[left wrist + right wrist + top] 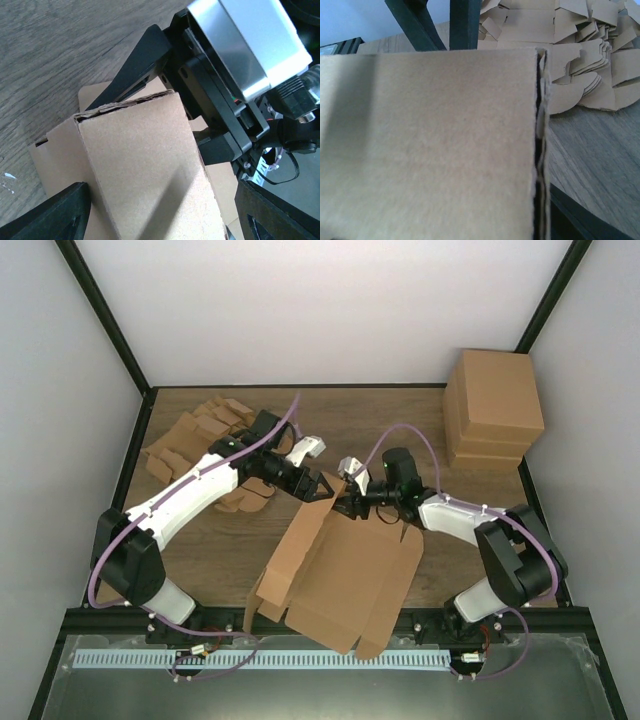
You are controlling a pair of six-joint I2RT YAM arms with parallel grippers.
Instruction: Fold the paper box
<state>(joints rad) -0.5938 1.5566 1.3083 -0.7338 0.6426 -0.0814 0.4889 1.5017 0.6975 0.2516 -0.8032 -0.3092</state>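
The paper box (340, 570) lies half folded in the middle of the table, its left wall raised. Both grippers meet at its far end. My left gripper (318, 485) straddles a doubled cardboard wall (145, 165). Its fingers (50, 215) stand wide, with a gap on the right side, so it is open. My right gripper (350, 502) faces it from the other side, and its black fingers (135, 70) lie along that wall's top edge. In the right wrist view the cardboard (430, 140) fills the frame. Dark fingers show there, at the top and beside the wall's doubled edge.
A tall block of same-sized brown boxes (492, 410) stands at the back right. A ragged heap of cardboard blanks (200, 435) lies at the back left, also seen behind the wall (580, 45). Black frame rails border the table.
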